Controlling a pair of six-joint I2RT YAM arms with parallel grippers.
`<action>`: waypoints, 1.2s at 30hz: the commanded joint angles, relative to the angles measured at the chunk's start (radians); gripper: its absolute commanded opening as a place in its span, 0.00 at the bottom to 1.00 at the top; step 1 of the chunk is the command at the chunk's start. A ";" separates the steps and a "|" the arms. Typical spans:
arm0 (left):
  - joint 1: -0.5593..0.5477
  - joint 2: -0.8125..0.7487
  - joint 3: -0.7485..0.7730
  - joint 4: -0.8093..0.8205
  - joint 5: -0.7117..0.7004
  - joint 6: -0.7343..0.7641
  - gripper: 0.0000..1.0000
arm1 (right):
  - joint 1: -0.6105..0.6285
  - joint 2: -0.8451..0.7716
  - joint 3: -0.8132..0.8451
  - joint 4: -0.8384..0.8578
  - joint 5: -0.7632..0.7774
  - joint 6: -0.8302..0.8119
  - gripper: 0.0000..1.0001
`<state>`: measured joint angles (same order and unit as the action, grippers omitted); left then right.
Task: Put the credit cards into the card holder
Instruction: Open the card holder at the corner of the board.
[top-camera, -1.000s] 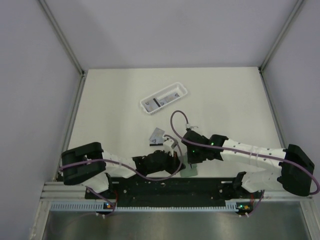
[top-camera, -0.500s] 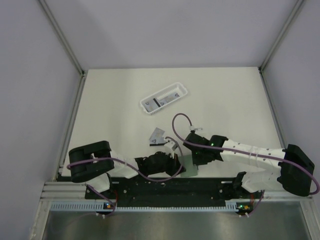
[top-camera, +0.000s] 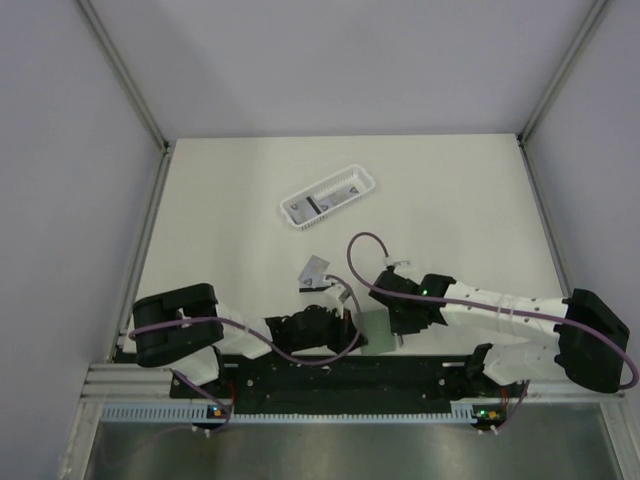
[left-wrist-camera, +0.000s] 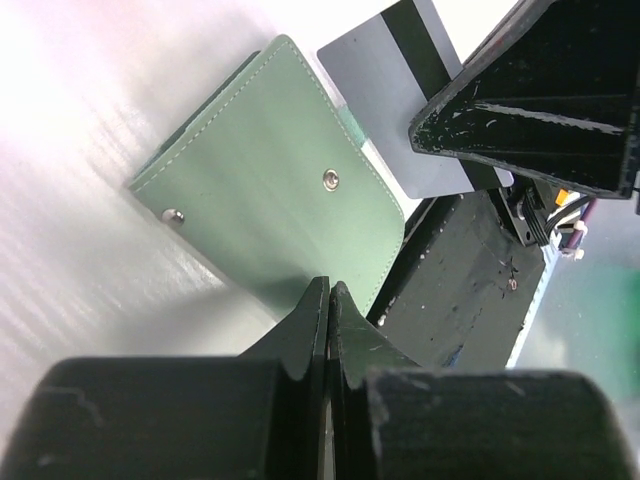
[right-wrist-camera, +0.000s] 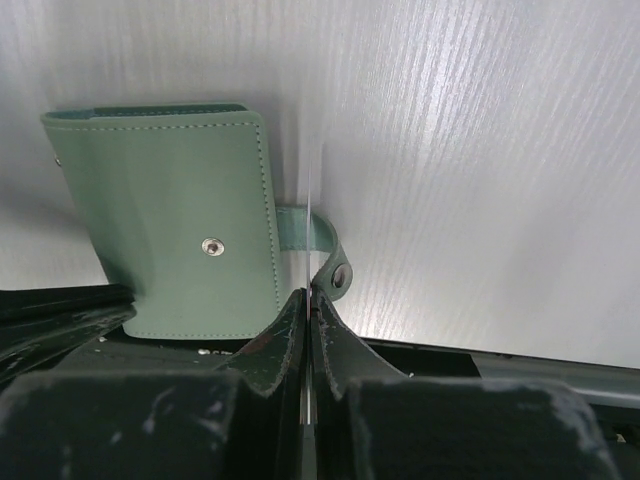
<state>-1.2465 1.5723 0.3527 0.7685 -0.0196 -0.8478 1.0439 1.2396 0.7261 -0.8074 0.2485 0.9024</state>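
The sage-green card holder (top-camera: 378, 333) lies shut near the table's front edge, between both grippers. In the left wrist view the card holder (left-wrist-camera: 270, 190) shows two snaps. My right gripper (right-wrist-camera: 310, 295) is shut on a credit card (right-wrist-camera: 309, 230), seen edge-on beside the card holder (right-wrist-camera: 170, 220) and its snap strap (right-wrist-camera: 322, 245). The left wrist view shows that grey card (left-wrist-camera: 385, 75) with its black stripe, pinched by the right fingers (left-wrist-camera: 530, 100). My left gripper (left-wrist-camera: 328, 288) is shut, its tips at the holder's near edge. Another card (top-camera: 315, 270) lies loose on the table.
A white slotted basket (top-camera: 352, 183) sits mid-table with more cards (top-camera: 320, 203) inside. The black base rail (top-camera: 330, 372) runs just in front of the holder. Both arms' cables loop over the holder area.
My right gripper has shifted slightly right and nearer with the card. The left gripper has stayed beside the holder. The holder has stayed about as close to the rail.
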 joint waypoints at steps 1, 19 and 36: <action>-0.004 -0.072 -0.037 0.038 -0.019 -0.010 0.00 | -0.010 -0.012 -0.030 0.043 -0.014 0.009 0.00; -0.005 -0.069 -0.044 -0.117 -0.052 -0.071 0.00 | -0.012 -0.181 -0.128 0.212 -0.110 0.010 0.00; -0.002 -0.070 -0.072 -0.147 -0.115 -0.094 0.00 | -0.012 -0.322 -0.227 0.499 -0.307 0.015 0.00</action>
<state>-1.2465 1.4994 0.3008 0.6807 -0.0692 -0.9436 1.0412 0.9073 0.5373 -0.4866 0.0502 0.9016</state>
